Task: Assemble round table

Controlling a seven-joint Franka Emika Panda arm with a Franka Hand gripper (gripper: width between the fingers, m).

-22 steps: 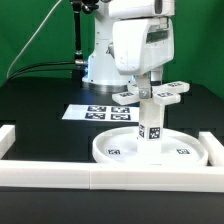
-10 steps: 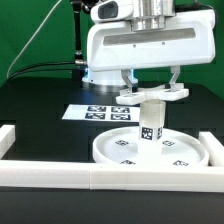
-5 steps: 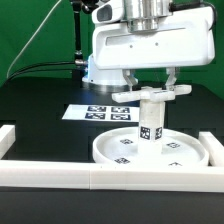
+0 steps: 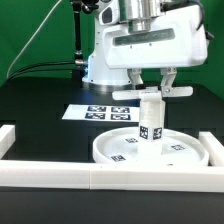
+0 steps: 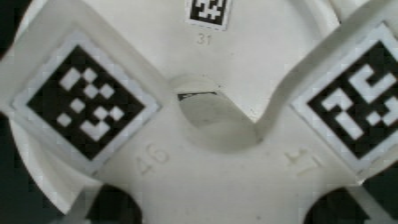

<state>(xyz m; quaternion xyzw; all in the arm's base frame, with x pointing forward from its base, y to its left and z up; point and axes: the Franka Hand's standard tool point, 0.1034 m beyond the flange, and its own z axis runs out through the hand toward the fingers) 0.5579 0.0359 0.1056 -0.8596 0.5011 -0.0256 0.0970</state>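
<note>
The large white rimmed disc (image 4: 108, 152) lies flat at the front of the black table. The short cylinder leg (image 4: 150, 124) stands upright at its centre. The cross-shaped piece (image 4: 150, 94) sits level on top of the leg. My gripper (image 4: 152, 82) comes straight down on it, one finger at each side of its middle, shut on it. In the wrist view the cross-shaped piece (image 5: 205, 150) and its tags fill the picture. It spans the whole gap between my gripper's (image 5: 231, 205) dark fingertips (image 5: 114, 203).
The marker board (image 4: 92, 112) lies flat behind the disc, towards the exterior view's left. White border rails run along the front (image 4: 60, 176) and both sides (image 4: 8, 140). The robot base (image 4: 100, 65) stands at the back before a green backdrop.
My hand has turned about its upright axis over the leg, and the cross-shaped piece has turned with it. Disc and leg have turned too.
</note>
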